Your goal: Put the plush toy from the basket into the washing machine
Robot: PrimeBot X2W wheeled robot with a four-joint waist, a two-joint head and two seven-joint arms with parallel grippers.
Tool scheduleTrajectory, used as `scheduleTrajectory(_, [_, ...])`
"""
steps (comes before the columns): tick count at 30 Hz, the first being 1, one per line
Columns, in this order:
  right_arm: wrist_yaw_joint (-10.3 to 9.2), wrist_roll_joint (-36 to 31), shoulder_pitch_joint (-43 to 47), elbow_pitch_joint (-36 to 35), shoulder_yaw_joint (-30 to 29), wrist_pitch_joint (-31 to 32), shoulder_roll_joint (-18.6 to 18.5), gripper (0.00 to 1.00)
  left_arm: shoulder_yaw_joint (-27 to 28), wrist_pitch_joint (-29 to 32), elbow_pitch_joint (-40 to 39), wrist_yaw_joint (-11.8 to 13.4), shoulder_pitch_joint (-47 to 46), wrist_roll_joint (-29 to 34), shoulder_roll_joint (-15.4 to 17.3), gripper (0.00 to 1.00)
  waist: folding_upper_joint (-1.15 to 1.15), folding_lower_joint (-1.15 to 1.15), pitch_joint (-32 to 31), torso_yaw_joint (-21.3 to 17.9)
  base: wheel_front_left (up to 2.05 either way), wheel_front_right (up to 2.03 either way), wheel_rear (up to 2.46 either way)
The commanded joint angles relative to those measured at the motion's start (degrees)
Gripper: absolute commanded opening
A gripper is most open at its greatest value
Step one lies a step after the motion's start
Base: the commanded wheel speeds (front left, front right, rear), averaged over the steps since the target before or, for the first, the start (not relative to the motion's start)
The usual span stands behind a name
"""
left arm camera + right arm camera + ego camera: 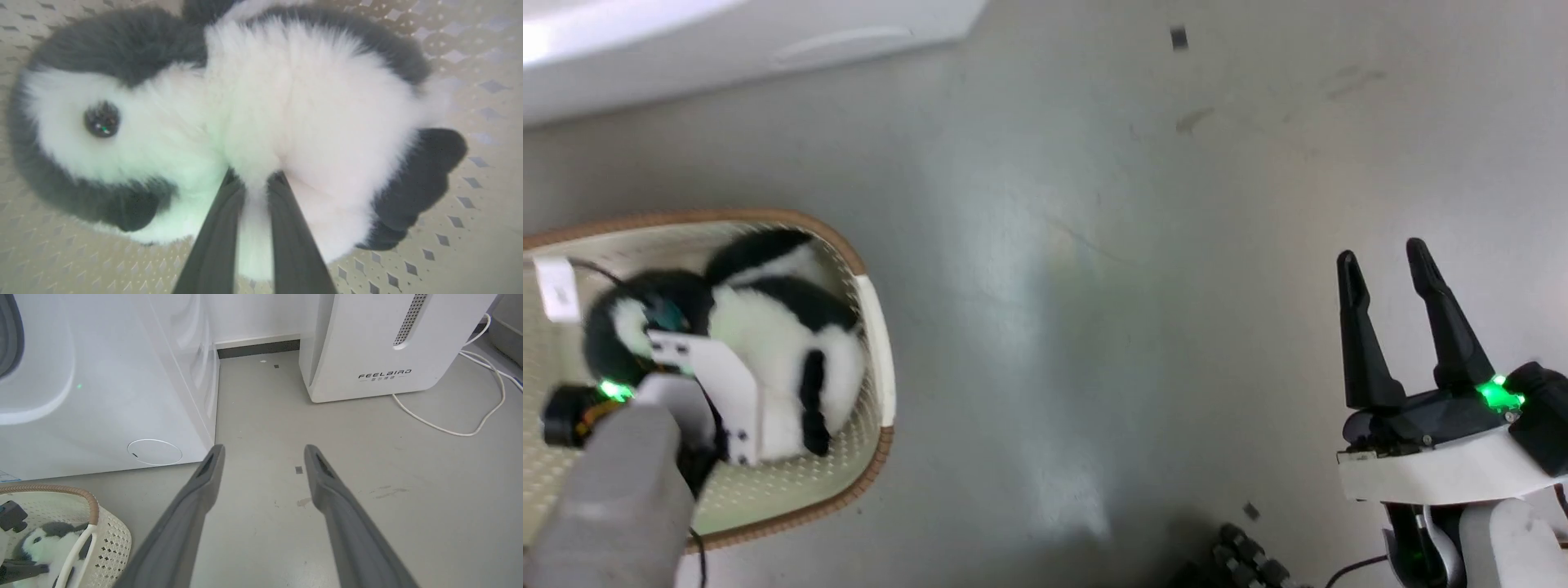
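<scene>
The plush toy is a black-and-white penguin lying on its side in the basket, head toward the left of the head view. My left gripper reaches down into the basket and is shut on the plush toy, with white fur pinched between its fingers near the neck. The basket wall is cream and perforated. My right gripper hangs open over bare floor at the right, holding nothing. The washing machine stands just beyond the basket, with a sliver of its grey gasket at the left edge.
The white FEELBIRD appliance stands to the right of the washing machine, with a floor gap between them. A white cable loops over the floor beside it. Grey floor stretches between the basket and my right gripper.
</scene>
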Motion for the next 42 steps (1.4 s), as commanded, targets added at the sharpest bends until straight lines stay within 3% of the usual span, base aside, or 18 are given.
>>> scheduleTrajectory(1, [-0.05,-0.62,0.10,0.31,-0.30,-0.26,-0.03,1.00,-0.30,-0.74,0.77,0.17,1.52,-0.21,-0.68,0.00,0.00,0.00,-3.44,1.50,0.00,0.00,0.00])
scheduleTrajectory(7, [-0.05,-3.23,2.27,1.88,-1.58,-0.26,-0.03,1.00,-0.52,-8.23,1.31,0.17,5.12,-2.22,-4.81,0.00,0.00,0.00,-12.02,4.06,0.00,0.00,0.00])
scheduleTrajectory(14, [-0.05,-5.61,5.36,2.69,-2.49,-0.26,-0.03,1.00,-1.13,-15.94,3.12,0.17,9.91,-4.22,-7.32,0.00,0.00,0.00,-20.89,6.90,0.00,0.00,0.00])
scheduleTrajectory(27, [-0.05,-7.45,9.30,3.53,-4.59,-0.26,-0.03,1.00,-2.10,-22.88,-0.30,0.17,14.65,-5.41,-10.90,0.00,0.00,0.00,-31.44,13.03,0.00,0.00,0.00])
scheduleTrajectory(39, [-0.05,-7.67,11.47,3.28,-5.15,-0.26,-0.03,1.00,7.45,-23.01,-25.65,3.83,24.19,-0.45,-10.54,0.00,0.00,0.00,-35.90,16.03,0.00,0.00,0.00])
scheduleTrajectory(40, [-0.05,-7.76,11.52,3.03,-4.97,-0.26,-0.03,1.00,10.44,-23.01,-32.07,4.29,25.88,1.46,-10.50,0.00,0.00,0.00,-35.96,15.89,0.00,0.00,0.00])
scheduleTrajectory(42, [-0.05,-7.74,11.38,2.72,-4.82,-0.26,-0.03,1.00,12.35,-23.02,-36.00,4.49,26.54,2.77,-10.42,0.00,0.00,0.00,-35.58,15.52,0.00,0.00,0.00])
